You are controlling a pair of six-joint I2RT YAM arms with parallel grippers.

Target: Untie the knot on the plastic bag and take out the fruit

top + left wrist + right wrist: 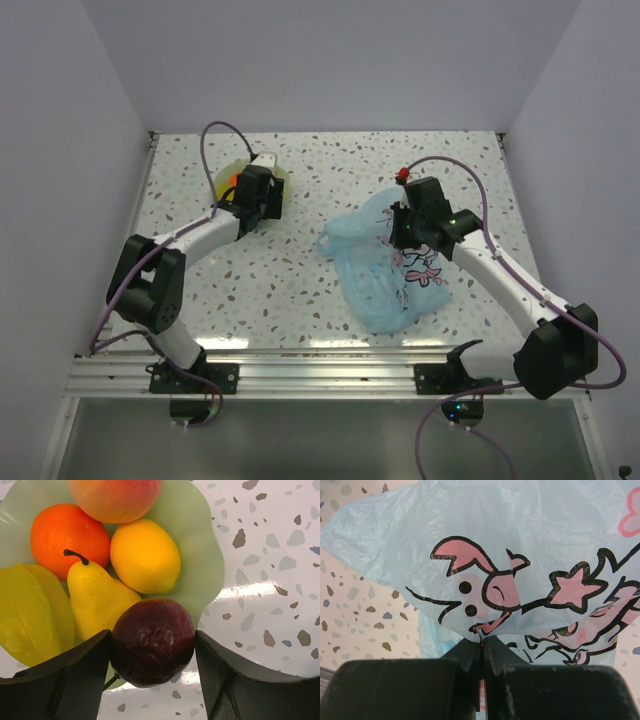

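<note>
While left gripper (pixel 152 652) grasps a dark purple fruit (pixel 150 630) at the bowl (pixel 200 565) rim, right gripper (pixel 482 650) is clenched on the bag (pixel 420 535).
Purple fruit hangs over the rim, lower centre of left wrist view, bowl crowded with orange (pixel 67 537), lemon (pixel 145 555), pear (pixel 97 597); likely risk: released here it rolls off onto the table (pixel 280 590). Right jaws pinch thin printed film only, so a pull could tear it or drag the bag. Bag lies crumpled right of centre in top view, no knot visible. Left wrist view shows the grasp and each fruit; top view just a yellow-orange patch under the arm. Right wrist view shows the pinch on the pig print; only top view shows the whole bag.
</note>
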